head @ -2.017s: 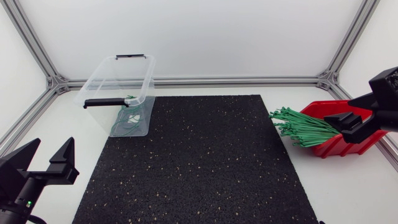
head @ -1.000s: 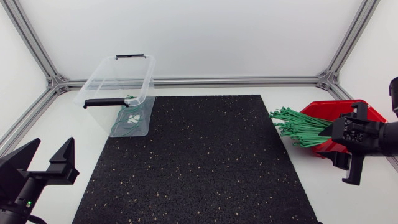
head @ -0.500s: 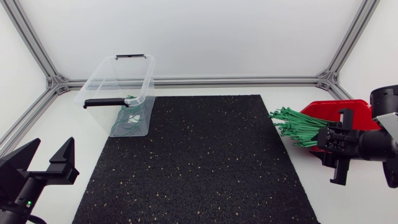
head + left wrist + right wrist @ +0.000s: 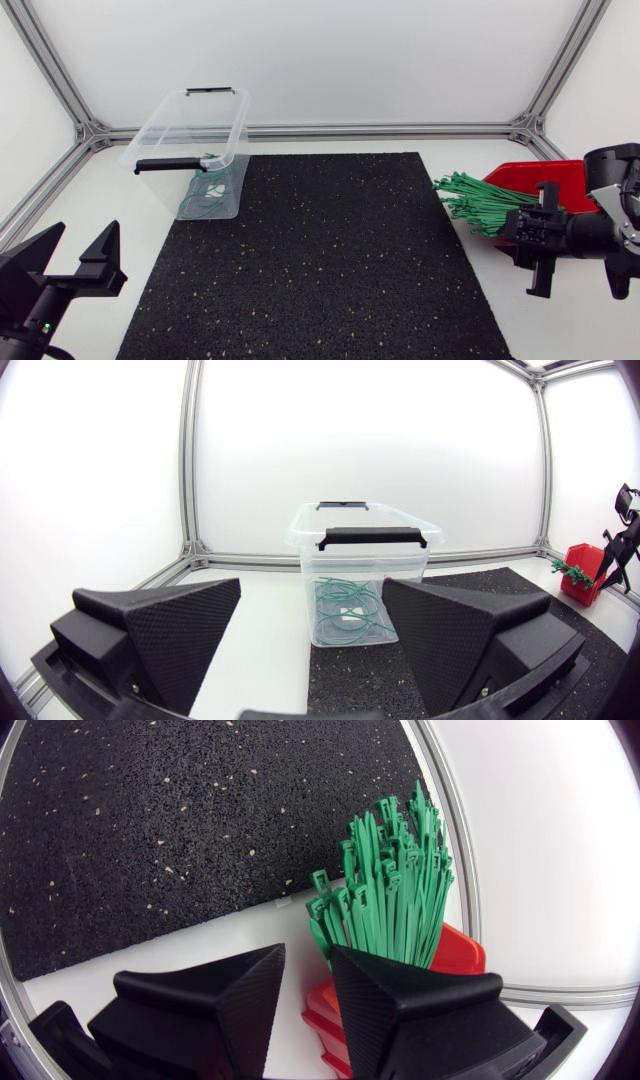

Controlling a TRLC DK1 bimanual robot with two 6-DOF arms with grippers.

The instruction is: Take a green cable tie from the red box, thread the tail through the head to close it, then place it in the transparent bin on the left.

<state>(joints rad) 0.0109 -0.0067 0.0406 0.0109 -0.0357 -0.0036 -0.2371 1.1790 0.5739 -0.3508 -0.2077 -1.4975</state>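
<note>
A white table (image 4: 105,205) carries a black speckled mat (image 4: 320,260) over its middle. Seen from above, a clear bin (image 4: 180,125) with black handles stands at 10 o'clock, its near end on the mat's corner, with a few closed green loops (image 4: 205,195) lying in its bottom. The left gripper (image 4: 80,242) sits at 8 o'clock, off the mat, its fingers spread wide with nothing between them; from its own camera the bin stands straight ahead, at 12 o'clock. The right gripper (image 4: 538,238) hangs at 3 o'clock over the near side of the red box (image 4: 560,175), its fingers apart and holding nothing. The bundle of green cable ties (image 4: 480,205) lies in that box, fanning out of it toward 9 o'clock, heads reaching close to the mat's edge. In the right wrist view the bundle (image 4: 390,890) lies just ahead of the gap between the fingers, untouched.
</note>
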